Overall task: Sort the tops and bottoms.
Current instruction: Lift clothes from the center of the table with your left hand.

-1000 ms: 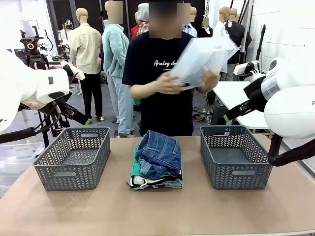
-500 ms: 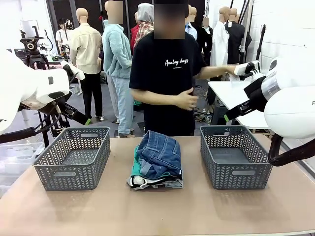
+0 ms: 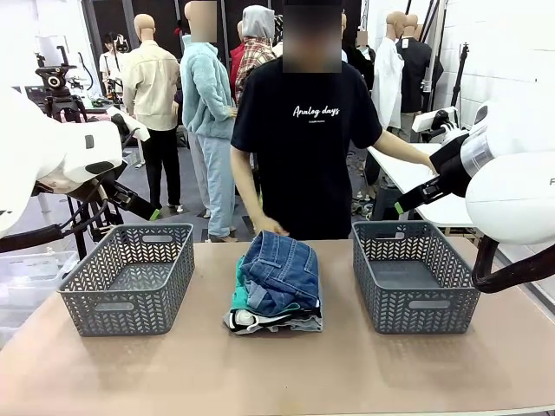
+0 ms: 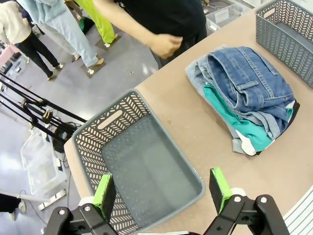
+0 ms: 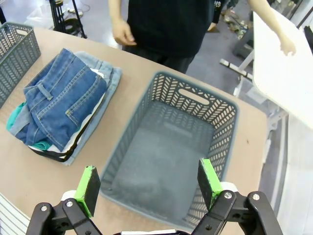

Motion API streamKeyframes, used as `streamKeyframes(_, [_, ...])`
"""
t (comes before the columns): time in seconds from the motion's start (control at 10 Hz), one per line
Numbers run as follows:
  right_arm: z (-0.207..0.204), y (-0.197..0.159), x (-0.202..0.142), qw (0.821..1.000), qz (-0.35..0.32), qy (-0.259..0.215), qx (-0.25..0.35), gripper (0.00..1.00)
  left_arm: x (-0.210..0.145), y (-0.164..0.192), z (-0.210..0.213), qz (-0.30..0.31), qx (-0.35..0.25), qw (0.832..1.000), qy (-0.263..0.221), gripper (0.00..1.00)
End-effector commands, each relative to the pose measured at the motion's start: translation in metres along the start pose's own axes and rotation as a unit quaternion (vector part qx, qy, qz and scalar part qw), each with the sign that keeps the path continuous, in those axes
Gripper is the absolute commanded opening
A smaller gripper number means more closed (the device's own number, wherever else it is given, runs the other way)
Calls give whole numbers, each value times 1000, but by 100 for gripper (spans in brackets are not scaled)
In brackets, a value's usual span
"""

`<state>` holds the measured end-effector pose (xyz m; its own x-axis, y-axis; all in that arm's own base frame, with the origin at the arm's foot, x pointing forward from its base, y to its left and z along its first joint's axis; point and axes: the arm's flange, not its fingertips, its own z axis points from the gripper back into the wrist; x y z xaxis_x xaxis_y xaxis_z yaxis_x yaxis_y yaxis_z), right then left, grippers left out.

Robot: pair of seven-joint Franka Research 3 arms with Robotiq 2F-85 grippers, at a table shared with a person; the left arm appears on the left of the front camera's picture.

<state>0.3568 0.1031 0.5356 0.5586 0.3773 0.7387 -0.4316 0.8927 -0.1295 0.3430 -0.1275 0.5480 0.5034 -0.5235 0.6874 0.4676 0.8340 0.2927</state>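
Observation:
One pile in the table's middle holds all the clothes. Dark blue jeans [image 3: 279, 273] lie on top. Under them show the teal-green top [image 3: 239, 295], the white top with black trim [image 3: 250, 319] and the pale shorts [image 3: 305, 324]. My left gripper [image 4: 162, 190] hangs open over the left basket [image 4: 142, 166], with the jeans [image 4: 249, 78] and teal top [image 4: 234, 122] off to one side. My right gripper [image 5: 149, 183] hangs open over the right basket [image 5: 171, 156], with the jeans [image 5: 63, 98] and pale shorts [image 5: 105, 73] beside it. Neither gripper holds anything.
Two grey lattice baskets, left [image 3: 128, 277] and right [image 3: 414, 276], flank the pile; nothing lies in them. A person in a black T-shirt stands at the far edge, one hand [image 3: 270, 228] just behind the pile, the other on a white side table [image 3: 408, 165].
The person has set down the white plastic container at the right and lowered one hand toward the pile. Both arms and the clothes have stayed still.

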Motion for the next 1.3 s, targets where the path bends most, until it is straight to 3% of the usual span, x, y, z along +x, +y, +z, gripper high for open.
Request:
streamKeyframes(0.0, [-2, 0, 1, 1000, 5, -4, -5, 100, 1, 0, 1, -4, 4, 1000, -5, 100])
streamKeyframes(1.2, [-2, 0, 1, 1000, 5, -4, -5, 100, 1, 0, 1, -4, 4, 1000, -5, 100])
